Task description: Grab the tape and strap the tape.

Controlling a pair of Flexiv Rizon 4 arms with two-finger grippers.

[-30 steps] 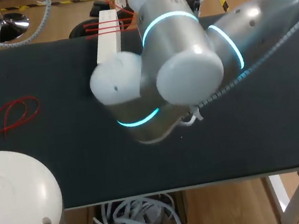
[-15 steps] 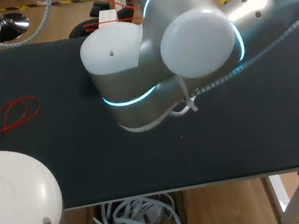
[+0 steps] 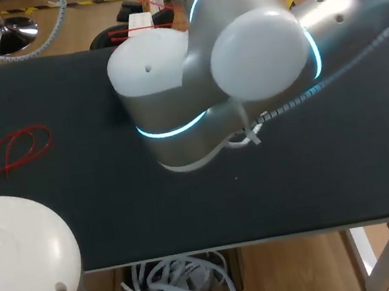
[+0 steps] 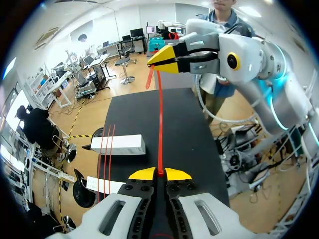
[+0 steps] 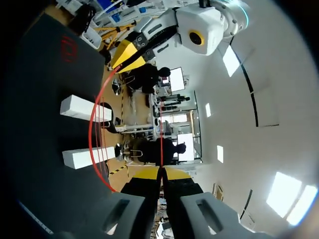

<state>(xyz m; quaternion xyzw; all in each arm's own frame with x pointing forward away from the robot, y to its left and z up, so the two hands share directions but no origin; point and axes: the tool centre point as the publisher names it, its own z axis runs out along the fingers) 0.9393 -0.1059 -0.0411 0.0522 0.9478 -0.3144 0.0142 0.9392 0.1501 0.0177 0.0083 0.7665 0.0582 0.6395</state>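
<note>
Left gripper: yellow tips pressed together, pinching one end of the red tape. Runs from there as a thin straight line ahead of the fingers, in the air above the black table, up to the right gripper. Right gripper: tips closed as well, clamping the tape's other end from two sides, with a short red tail hanging out just beside them. Seen from the right wrist, bows in a wide arc between the two grippers, and a thin straight bit pokes out ahead of the right tips.

Below the tape, toward the table's far edge: a white block lying flat, with spare red strips laid across it and over the edge. Beside it, apart, in the right wrist view: a second white block. Which of the two carries the strips there, cannot tell.

On the table's left side, well apart from the blocks: a red loop lying flat on the dark surface.

Right arm: comes in from the right, reaches past the middle, hides the right gripper and part of the tape from the head view. Left arm: a bulky white joint at the near left corner.
</note>
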